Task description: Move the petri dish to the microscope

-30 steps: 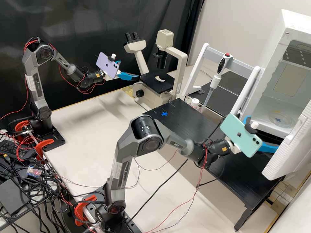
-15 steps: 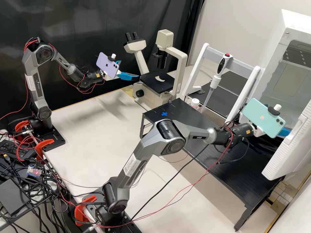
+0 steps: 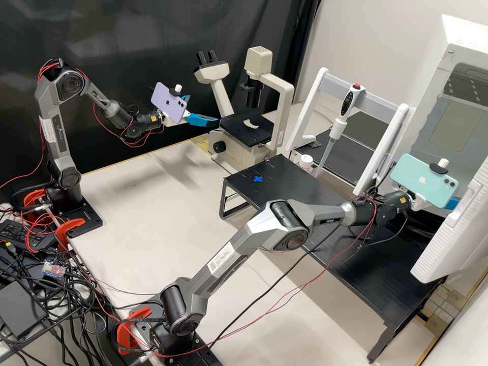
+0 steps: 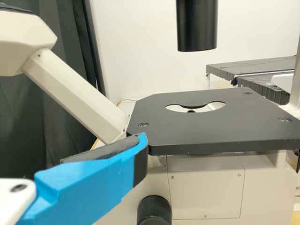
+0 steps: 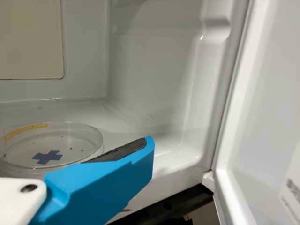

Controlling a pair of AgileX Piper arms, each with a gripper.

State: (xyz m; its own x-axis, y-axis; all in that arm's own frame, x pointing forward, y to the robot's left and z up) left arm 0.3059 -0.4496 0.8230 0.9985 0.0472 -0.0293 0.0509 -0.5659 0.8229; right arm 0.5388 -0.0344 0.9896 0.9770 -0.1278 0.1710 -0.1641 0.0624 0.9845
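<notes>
High view. Backdrop: black curtain (image 3: 152, 40), soft sheen across its upper part; left wrist view shows it hanging in dark folds next to the plain pale wall (image 3: 376, 30). Main surface: off-white tabletop (image 3: 127, 203), diffuse shadow near its far edge. Low black table (image 3: 376, 274) stands on it, on dark legs, top faintly streaked with light. White cabinet (image 3: 467, 40) at the far end of the black table, door (image 3: 437, 254) open; interior, per right wrist view, smooth and glossy with rounded corners. Small beige and brown tiles (image 3: 442, 305) beyond the tabletop's edge.
</notes>
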